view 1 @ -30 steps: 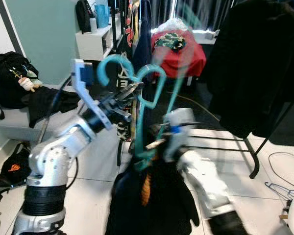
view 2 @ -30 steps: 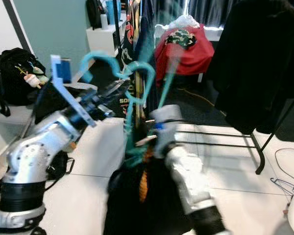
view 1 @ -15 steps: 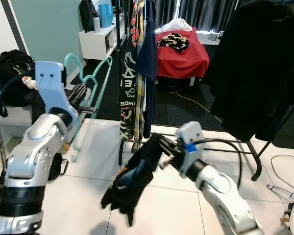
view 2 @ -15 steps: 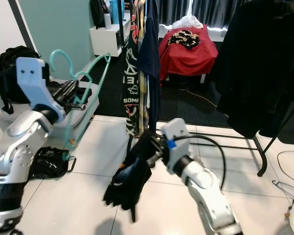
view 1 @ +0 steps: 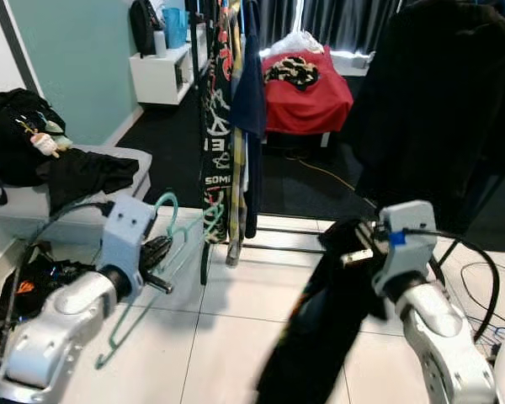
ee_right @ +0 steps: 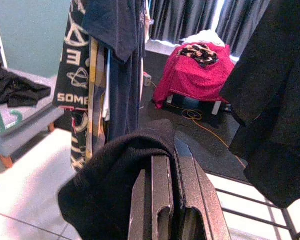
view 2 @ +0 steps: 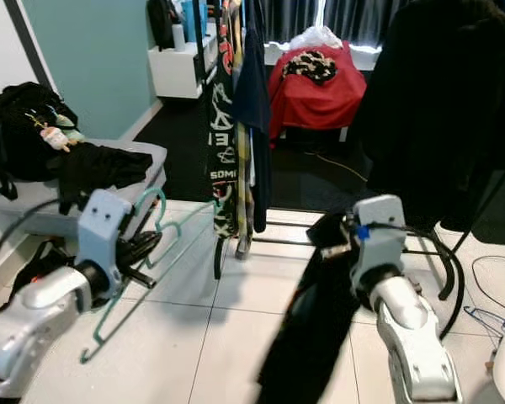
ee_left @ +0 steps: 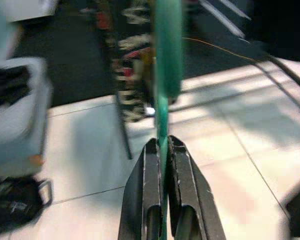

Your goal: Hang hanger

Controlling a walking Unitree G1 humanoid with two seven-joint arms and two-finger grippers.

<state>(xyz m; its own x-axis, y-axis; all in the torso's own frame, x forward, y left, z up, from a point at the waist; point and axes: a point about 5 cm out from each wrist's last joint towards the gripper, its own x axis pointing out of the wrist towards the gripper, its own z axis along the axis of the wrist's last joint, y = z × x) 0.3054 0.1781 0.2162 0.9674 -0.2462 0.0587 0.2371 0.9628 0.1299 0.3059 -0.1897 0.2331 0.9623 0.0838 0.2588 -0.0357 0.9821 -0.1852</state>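
Hanging shirt [view 1: 215,126] reads "SOME" (partly hidden).

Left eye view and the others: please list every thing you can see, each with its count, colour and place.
hanger: one, teal, low at the robot's left, in the left pincer.
black garment: one, black, hanging from the right pincer, over the floor.
hanging clothes: several, dark and printed, centre, ahead of the robot.
dark coat: one, black, hanging at the right.
red cloth: one, red, covering furniture at the back.
bench: one, grey, left, with dark clothes on it.
backpack: one, black, far left.
white shelf: one, back left.
left pincer: shut on the hanger.
right pincer: shut on the black garment.
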